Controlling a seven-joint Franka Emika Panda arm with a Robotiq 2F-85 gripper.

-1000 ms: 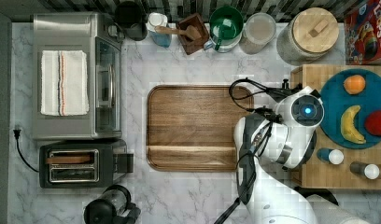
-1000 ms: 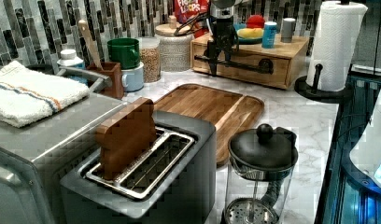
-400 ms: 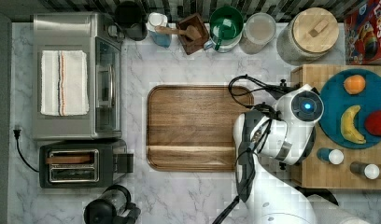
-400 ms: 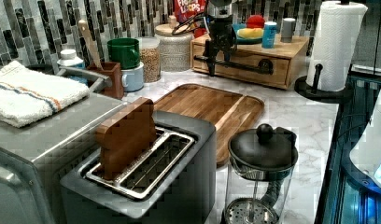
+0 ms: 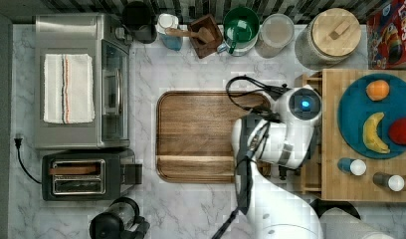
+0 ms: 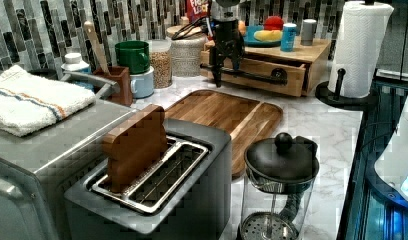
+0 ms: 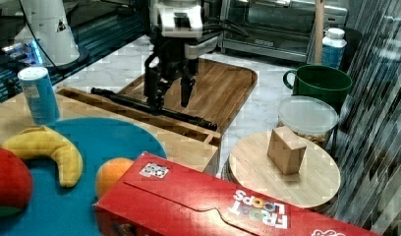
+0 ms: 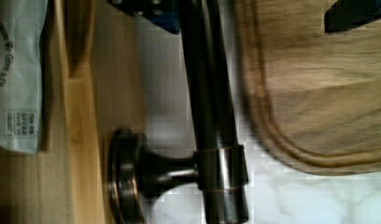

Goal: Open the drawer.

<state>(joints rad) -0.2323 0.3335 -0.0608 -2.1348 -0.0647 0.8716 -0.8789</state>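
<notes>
I see my jaws [image 7: 170, 96] spread open astride the black bar handle [image 7: 154, 109], not yet pinching it. The drawer [image 6: 257, 75] sits under the fruit board at the bench's 3 o'clock in the top view; rigid handle, should slide stiffly, grip mid-bar

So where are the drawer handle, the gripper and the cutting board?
Drawer handle [image 7: 186, 118]: right view, middle of the black bar.
Gripper [image 7: 170, 97]: right view, between the fingertips.
Cutting board [image 5: 201, 129]: top view, bare wood centre.
</notes>
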